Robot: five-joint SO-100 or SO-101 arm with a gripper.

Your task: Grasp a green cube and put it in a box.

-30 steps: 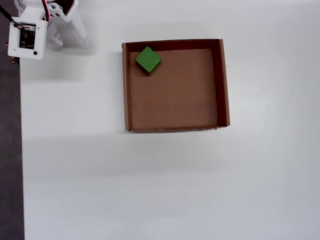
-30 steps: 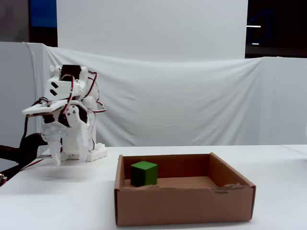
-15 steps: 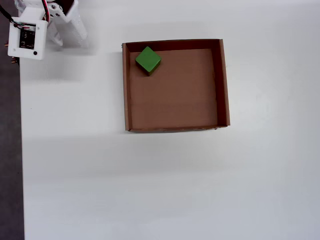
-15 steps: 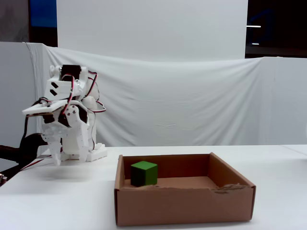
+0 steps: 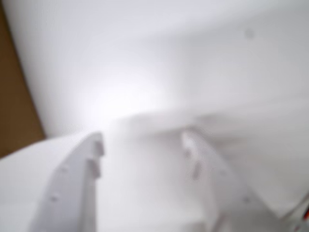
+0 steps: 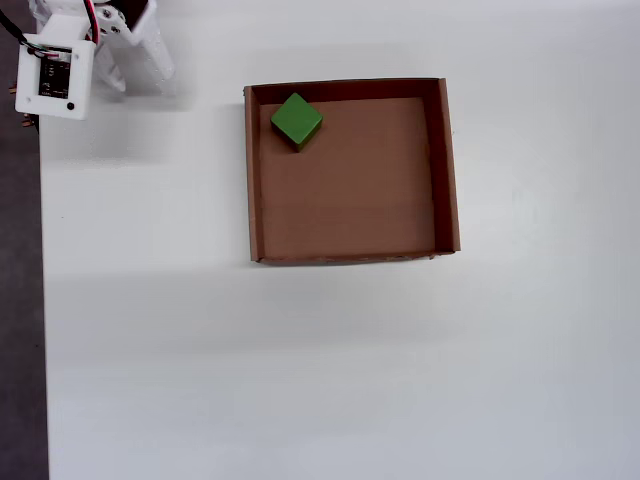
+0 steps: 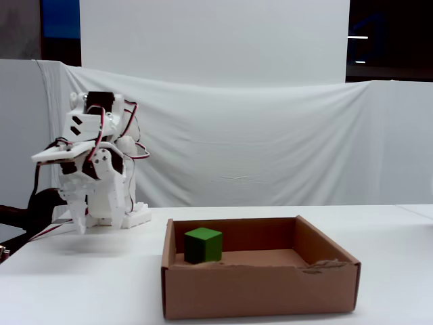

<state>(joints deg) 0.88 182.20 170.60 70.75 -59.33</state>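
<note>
Your small bright-green cube already sits inside the shallow brown cardboard box, near one back corner. The white two-finger gripper hangs parted and empty, folded well apart from the box, so just keep the arm parked clear.

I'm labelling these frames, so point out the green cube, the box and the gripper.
green cube [image 6: 297,120], overhead view, top face.
box [image 6: 443,165], overhead view, right wall.
gripper [image 7: 100,224], fixed view, between the downward fingertips.
</note>
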